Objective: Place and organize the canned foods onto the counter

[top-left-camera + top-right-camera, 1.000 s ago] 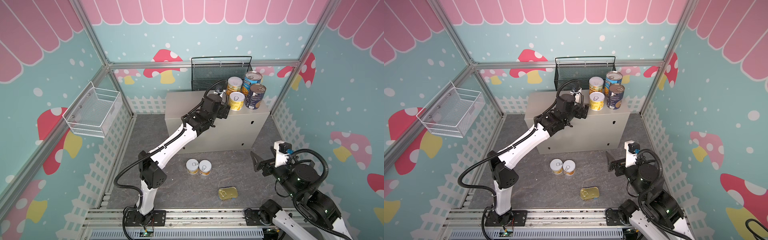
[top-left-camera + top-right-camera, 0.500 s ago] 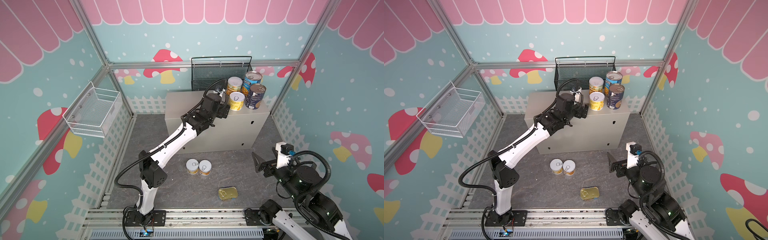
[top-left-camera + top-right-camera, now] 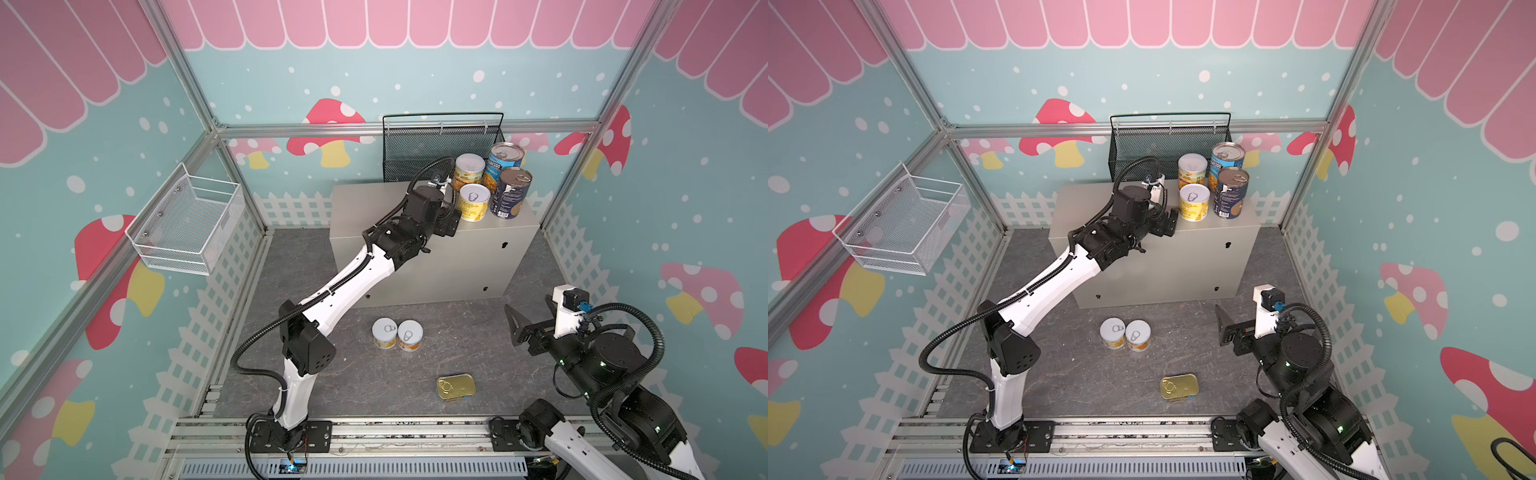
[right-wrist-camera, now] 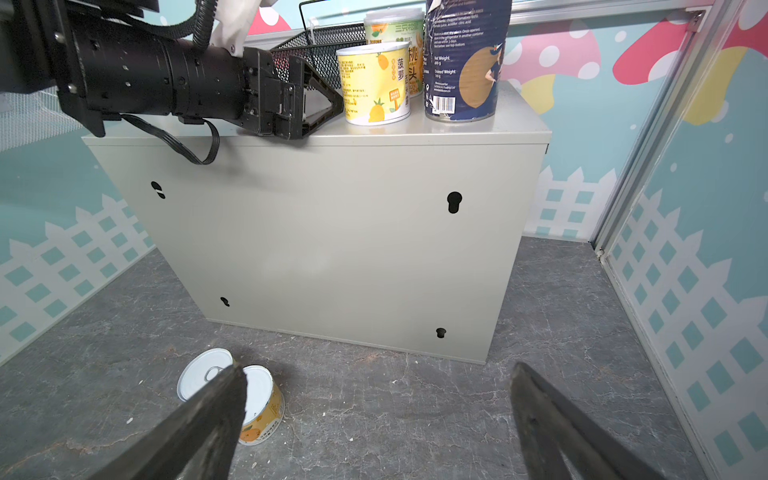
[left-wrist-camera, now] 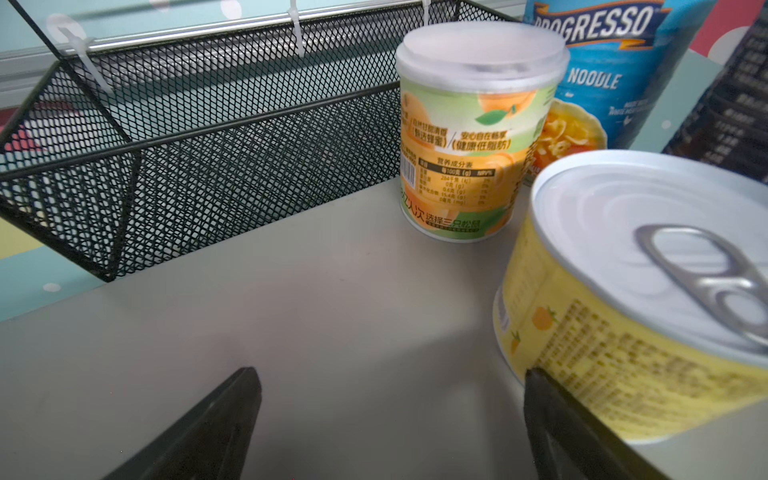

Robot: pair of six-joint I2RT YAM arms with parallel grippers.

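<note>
Backing the left tool (image 3: 454,220) away cleanly looks like the step in hand. In both top views its jaws stand apart and empty over the beige-grey metal box table (image 3: 374,208), just beside the small yellow-labelled tin with the white pull-tab lid (image 3: 473,203). That tin stands upright near the front edge, with a green-and-orange tin (image 3: 468,170) and two tall blue-labelled tins (image 3: 512,193) behind and beside it. Two more small yellow tins (image 3: 384,332) and the flat gold-topped rectangular tin (image 3: 456,386) lie on the grey floor (image 3: 332,374). The right tool (image 3: 532,318) hovers high above the floor on the right, jaws apart, holding nothing.

In the left wrist view one finger (image 5: 561,424) sits close against that yellow tin's side; whether it touches is hard to tell. Pull straight back along the fingers, not sideways, or you may drag the tin toward the edge. Keep clear of the black mesh basket (image 5: 208,145).

In the right wrist view the floor pair touch each other, so close on one without tipping its neighbour.
</note>
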